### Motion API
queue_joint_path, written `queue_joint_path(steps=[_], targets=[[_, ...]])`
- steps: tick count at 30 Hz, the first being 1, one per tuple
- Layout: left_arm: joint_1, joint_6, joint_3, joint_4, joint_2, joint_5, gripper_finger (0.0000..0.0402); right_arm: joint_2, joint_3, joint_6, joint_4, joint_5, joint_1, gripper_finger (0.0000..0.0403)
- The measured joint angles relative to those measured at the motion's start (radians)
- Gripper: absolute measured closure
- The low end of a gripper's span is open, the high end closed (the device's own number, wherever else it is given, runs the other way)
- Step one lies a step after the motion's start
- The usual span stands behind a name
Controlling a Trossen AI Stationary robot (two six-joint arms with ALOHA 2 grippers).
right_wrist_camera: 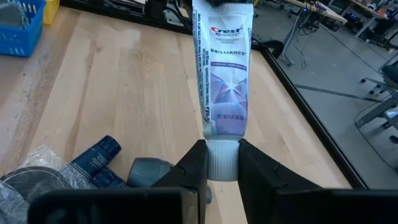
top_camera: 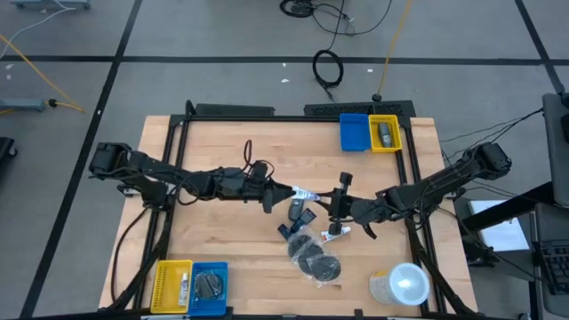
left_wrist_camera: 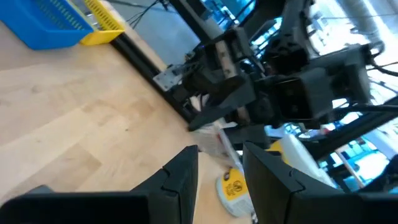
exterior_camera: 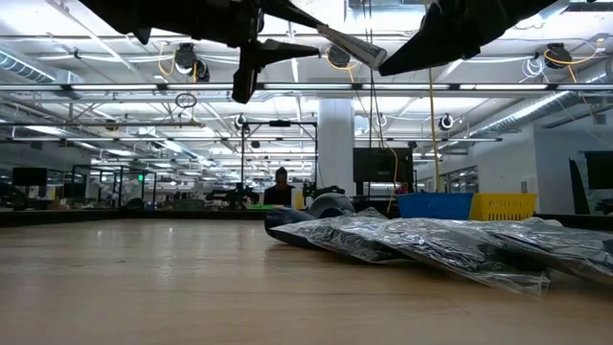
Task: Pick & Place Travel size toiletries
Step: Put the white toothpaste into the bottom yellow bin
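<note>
The tube [right_wrist_camera: 224,81] reads "Crest 3D White Brilliance"; the right tool [right_wrist_camera: 222,163] clenches its grey cap, holding it above the bench [top_camera: 222,151], the left tool's fingers still part open around its far end. Bottles [right_wrist_camera: 99,158] and wrapped discs [top_camera: 313,258] lie below. The yellow bin [top_camera: 384,133] holds a dark bottle.

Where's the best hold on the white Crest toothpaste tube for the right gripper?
The grey ribbed cap, approached end-on along the white Crest toothpaste tube: it looks stiff and round, the body flat and soft, and the left gripper is at the far end, still part open. The right gripper grips there.
</note>
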Motion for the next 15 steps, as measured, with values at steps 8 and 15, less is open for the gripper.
queue_joint_path(steps=[8,15], targets=[[0.010,0.049,0.000,-0.006,0.000,0.011,0.0364,0.008,0.000,0.001,0.002,0.003,-0.001,0.0353],[0.010,0.081,0.000,-0.018,0.000,0.042,0.0400,0.032,0.000,0.006,0.001,-0.002,-0.008,0.0353]])
